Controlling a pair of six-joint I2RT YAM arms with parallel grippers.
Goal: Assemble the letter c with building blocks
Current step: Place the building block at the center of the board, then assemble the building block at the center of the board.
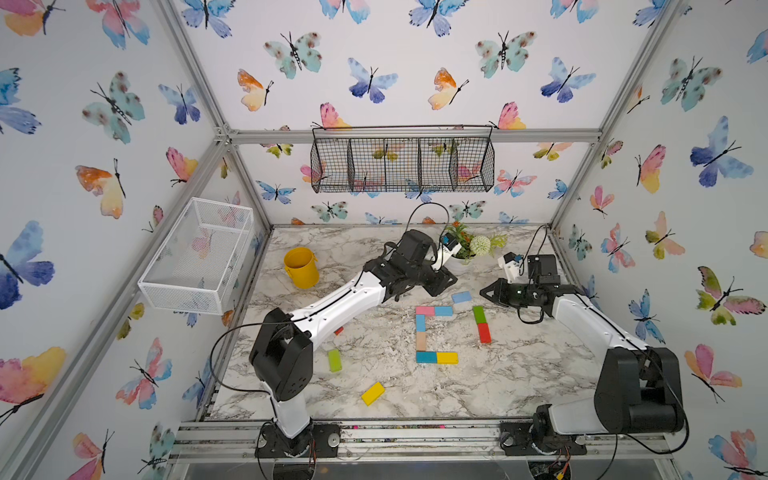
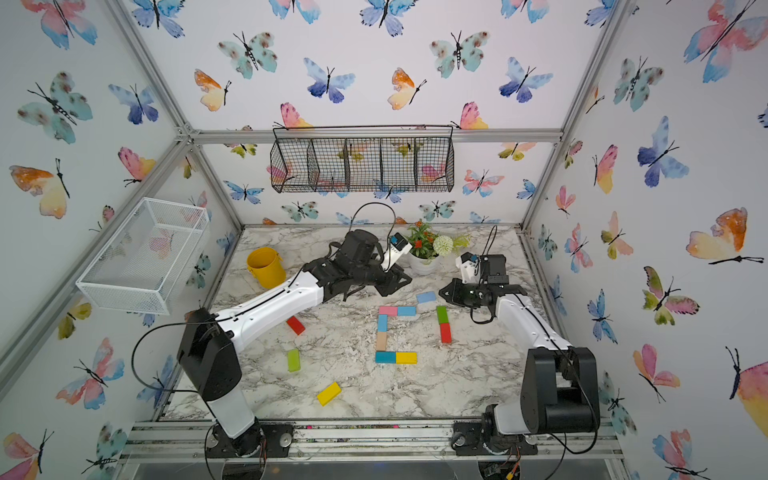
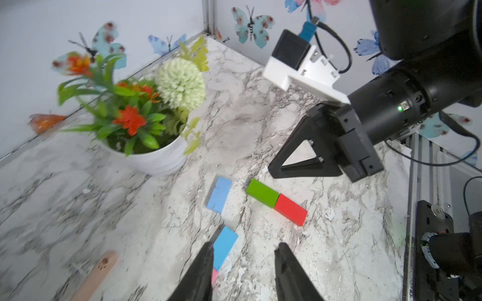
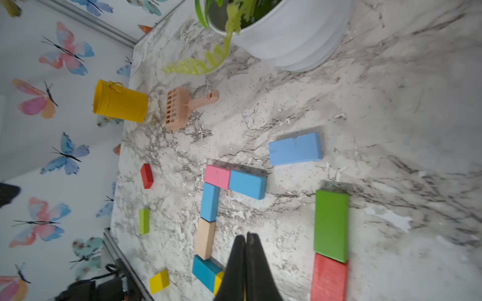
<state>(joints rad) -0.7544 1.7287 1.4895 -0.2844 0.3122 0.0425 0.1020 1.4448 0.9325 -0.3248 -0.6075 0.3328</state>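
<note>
Painted wooden building blocks (image 1: 421, 340) seem to spell C already; right gripper (image 4: 246, 237), pressed together, and left gripper (image 3: 243, 245), jaws apart, should lift clear without nudging them.

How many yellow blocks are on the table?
2: a yellow block touches the teal block; a loose yellow block lies near the front edge. Others may be hidden.
</note>
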